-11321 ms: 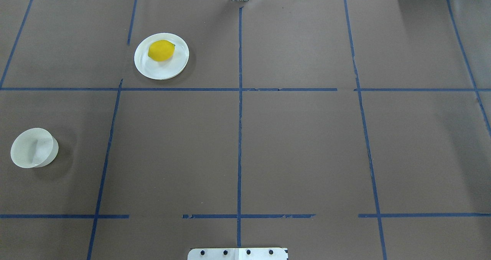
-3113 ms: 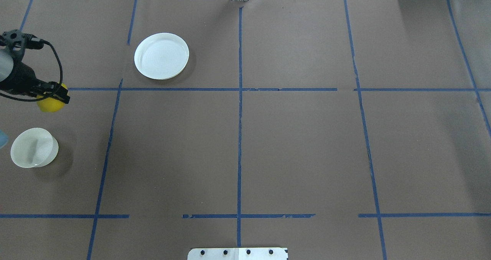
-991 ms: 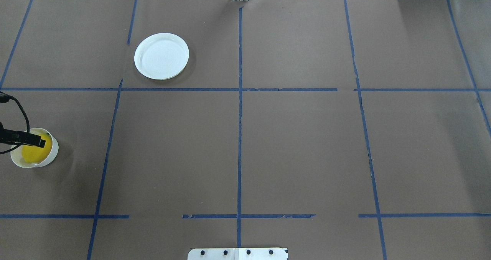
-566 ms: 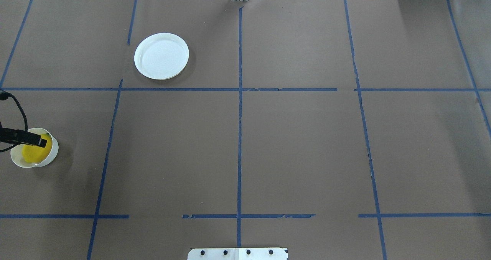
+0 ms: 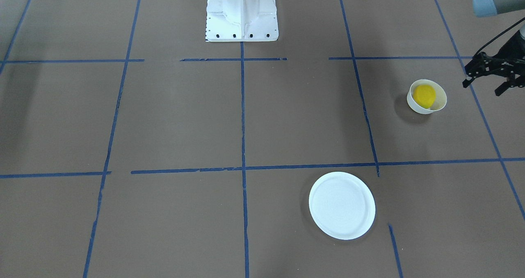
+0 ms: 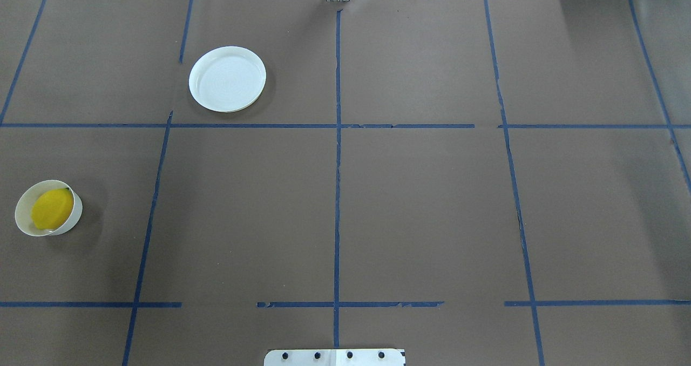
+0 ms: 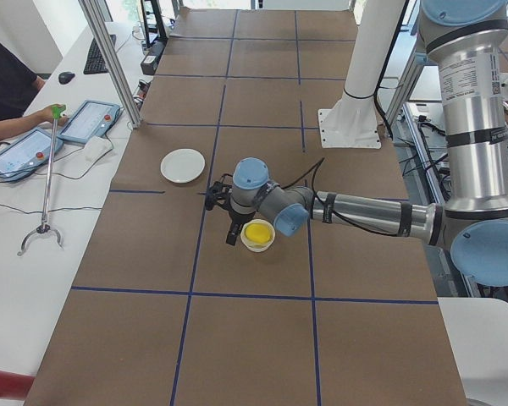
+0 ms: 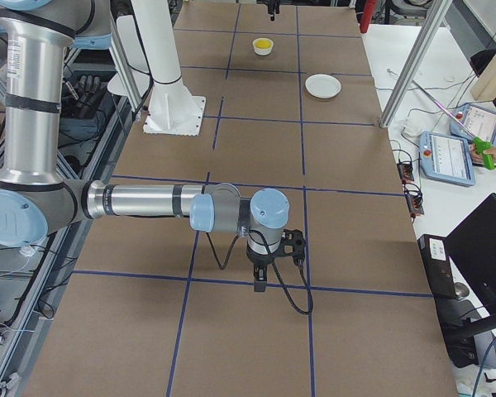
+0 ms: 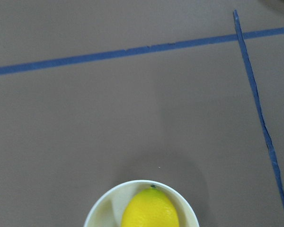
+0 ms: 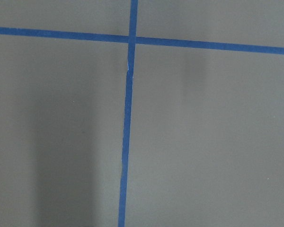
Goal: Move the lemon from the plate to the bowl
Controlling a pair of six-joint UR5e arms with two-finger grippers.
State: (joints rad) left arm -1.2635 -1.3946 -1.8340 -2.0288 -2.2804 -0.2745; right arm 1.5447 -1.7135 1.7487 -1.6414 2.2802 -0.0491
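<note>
The yellow lemon (image 6: 52, 208) lies inside the small white bowl (image 6: 77, 213) at the table's left side. It shows there too in the front view, lemon (image 5: 423, 95) in bowl (image 5: 414, 105), and in the left wrist view, lemon (image 9: 150, 209) in bowl (image 9: 103, 204). The flat white plate (image 6: 227, 78) stands bare farther back. My left gripper (image 5: 484, 87) hangs open and empty, raised beside the bowl toward the table's end and apart from it. My right gripper (image 8: 269, 258) shows only in the right side view, open and empty.
Blue tape lines divide the brown table cover into squares. The robot's white base (image 5: 242, 11) stands at the near middle edge. An operator with tablets (image 7: 85, 123) sits at the far side.
My left gripper has pulled back off the bowl and left the overhead view. The lemon stays in the bowl.
</note>
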